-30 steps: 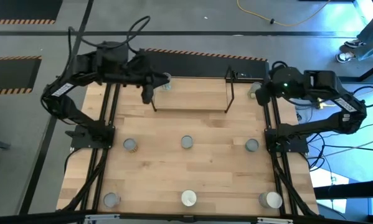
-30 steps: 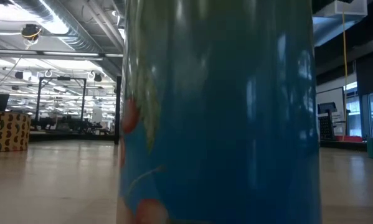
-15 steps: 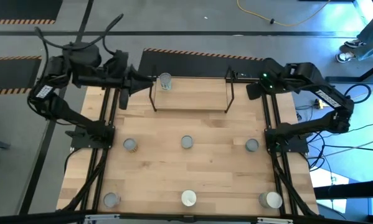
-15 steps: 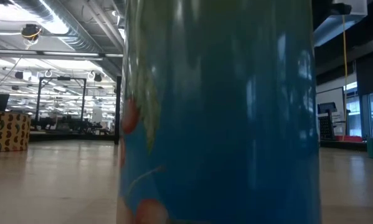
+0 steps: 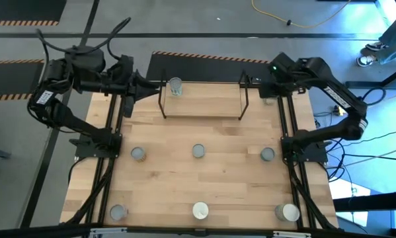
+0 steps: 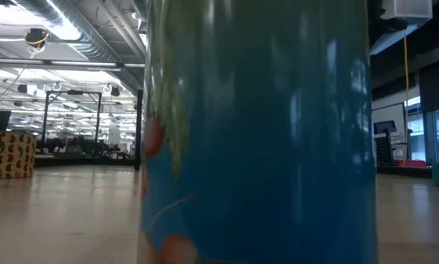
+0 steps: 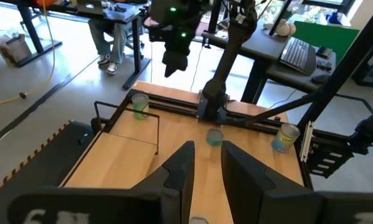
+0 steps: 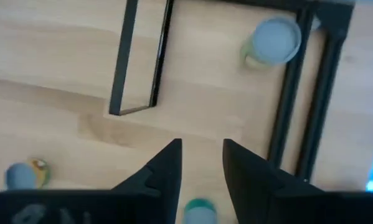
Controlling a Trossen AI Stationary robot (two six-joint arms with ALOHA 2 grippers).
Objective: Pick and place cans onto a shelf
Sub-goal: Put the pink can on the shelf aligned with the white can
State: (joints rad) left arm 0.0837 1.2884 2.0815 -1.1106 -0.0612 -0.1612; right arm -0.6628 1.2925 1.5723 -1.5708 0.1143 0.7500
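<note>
Light wood forms the board of the shelf, where one can stands at the left end, placed clear of the wire side loop so that room remains for more; six cans wait in two rows on the table, and another can stands beside the shelf's right end. Left gripper hovers just left of the shelf, right gripper near its right end above that can, probably released; both jaws parted, empty.

place: big robot lab | signs: striped floor tape at 10 o'clock | desks, keyboard | ceiling pipes
</note>
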